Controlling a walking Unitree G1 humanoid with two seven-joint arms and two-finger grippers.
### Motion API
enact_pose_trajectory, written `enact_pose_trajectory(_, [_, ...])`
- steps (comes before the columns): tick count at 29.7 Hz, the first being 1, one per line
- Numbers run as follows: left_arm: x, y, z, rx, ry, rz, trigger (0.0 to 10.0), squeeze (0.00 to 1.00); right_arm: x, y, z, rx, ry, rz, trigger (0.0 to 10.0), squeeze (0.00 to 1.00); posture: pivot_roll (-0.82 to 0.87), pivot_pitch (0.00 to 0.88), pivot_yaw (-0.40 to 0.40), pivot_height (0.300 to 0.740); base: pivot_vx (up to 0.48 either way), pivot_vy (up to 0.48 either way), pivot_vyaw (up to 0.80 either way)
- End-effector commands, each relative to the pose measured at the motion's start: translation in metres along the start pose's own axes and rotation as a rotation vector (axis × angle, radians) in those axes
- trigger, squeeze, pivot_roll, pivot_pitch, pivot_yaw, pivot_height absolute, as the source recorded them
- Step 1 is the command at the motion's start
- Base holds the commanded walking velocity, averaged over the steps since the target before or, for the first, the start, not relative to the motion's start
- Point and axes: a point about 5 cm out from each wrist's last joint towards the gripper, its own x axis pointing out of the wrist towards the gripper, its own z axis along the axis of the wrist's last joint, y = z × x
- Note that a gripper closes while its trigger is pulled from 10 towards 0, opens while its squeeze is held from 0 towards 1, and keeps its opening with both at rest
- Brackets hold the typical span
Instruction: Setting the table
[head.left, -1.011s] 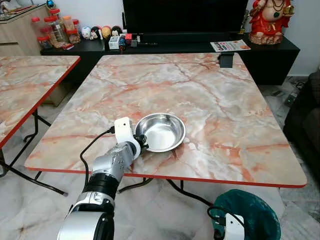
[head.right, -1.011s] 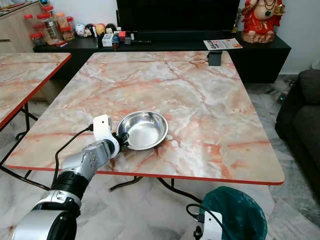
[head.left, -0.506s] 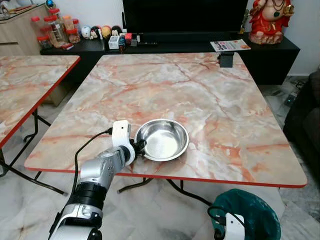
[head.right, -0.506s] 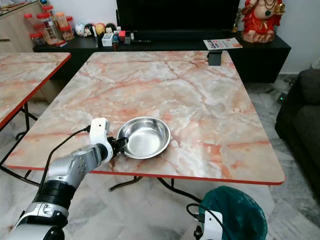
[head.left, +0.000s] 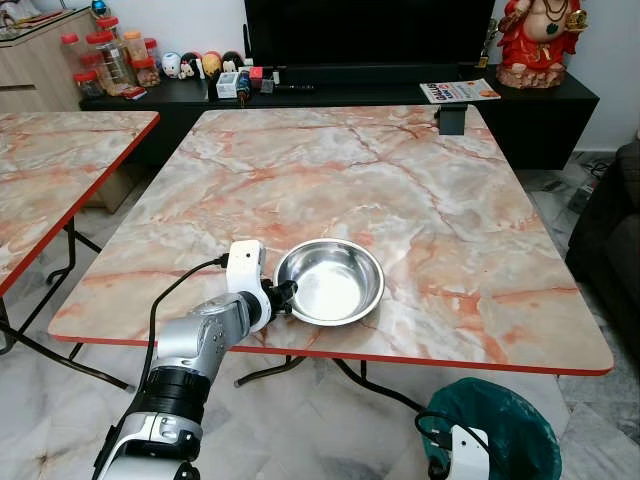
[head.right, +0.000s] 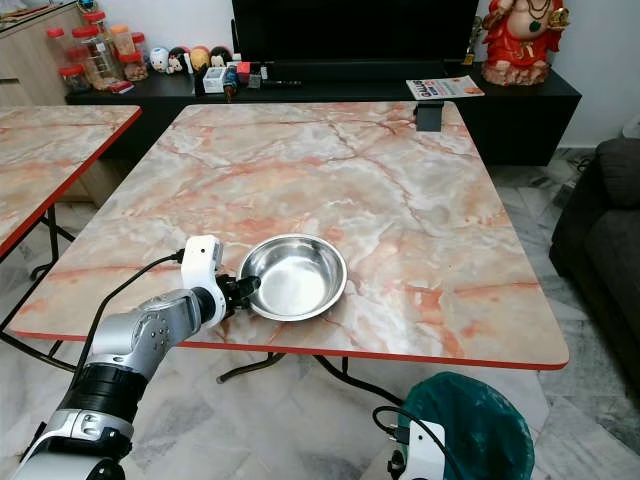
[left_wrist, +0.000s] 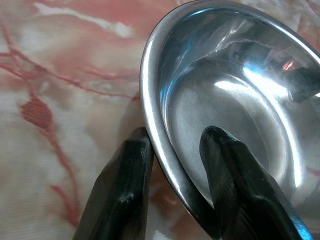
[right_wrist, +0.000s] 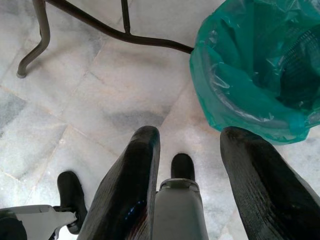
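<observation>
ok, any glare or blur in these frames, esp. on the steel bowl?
Left wrist view: bright glare streaks inside the steel bowl, and the near fingers are soft, out of focus. Left eye view: sharp, no motion blur; the bowl shows mild highlights and a faint shadow on the marble table. Right wrist view: evenly lit, the green bin liner is shiny.

Your left arm reached forward over the near edge of the surface, wrist bent inward, and the left gripper (left_wrist: 172, 185) had its jaws open around a thin rim, one finger on each side. Your right gripper (right_wrist: 192, 192) hung low, jaws spread apart
</observation>
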Motion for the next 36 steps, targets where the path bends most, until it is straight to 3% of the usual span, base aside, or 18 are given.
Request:
enact_pose_trajectory(1, [-0.002, -0.0029, 0.001, 0.016, 0.002, -0.013, 10.0, 0.0, 0.0005, 0.0031, 0.0016, 0.005, 0.0, 0.009, 10.0, 0.0, 0.05, 0.0, 0.06, 0.74, 0.0, 0.0, 0.0])
enact_pose_trajectory(11, [-0.0008, -0.0016, -0.0018, 0.01, 0.001, 0.017, 10.0, 0.0, 0.0007, 0.0029, 0.0026, 0.002, -0.002, 0.01, 10.0, 0.0, 0.05, 0.0, 0.055, 0.74, 0.0, 0.0, 0.0])
enact_pose_trajectory(12, [-0.0008, -0.0005, -0.0009, 0.008, -0.006, 0.028, 10.0, 0.1, 0.0007, 0.0021, 0.0027, 0.001, -0.002, 0.009, 10.0, 0.0, 0.05, 0.0, 0.054, 0.74, 0.0, 0.0, 0.0])
enact_pose_trajectory(13, [-0.001, 0.0002, 0.0002, 0.004, -0.012, 0.034, 10.0, 0.65, 0.0007, 0.0015, 0.0027, 0.001, -0.001, 0.008, 10.0, 0.0, 0.05, 0.0, 0.053, 0.74, 0.0, 0.0, 0.0])
enact_pose_trajectory(14, [-0.0011, 0.0004, 0.0005, 0.002, -0.014, 0.035, 10.0, 0.65, 0.0007, 0.0013, 0.0026, 0.001, -0.001, 0.007, 10.0, 0.0, 0.05, 0.0, 0.053, 0.74, 0.0, 0.0, 0.0])
enact_pose_trajectory(15, [-0.0013, 0.0004, 0.0009, 0.003, -0.015, 0.033, 10.0, 1.0, 0.0007, 0.0009, 0.0026, 0.001, -0.001, 0.006, 10.0, 0.0, 0.05, 0.0, 0.053, 0.74, 0.0, 0.0, 0.0])
enact_pose_trajectory(36, [-0.0049, 0.006, 0.008, -0.007, -0.043, 0.069, 10.0, 1.0, 0.001, 0.0021, 0.0034, -0.001, -0.001, 0.009, 10.0, 0.0, 0.06, 0.0, 0.05, 0.74, 0.0, 0.0, 0.0])
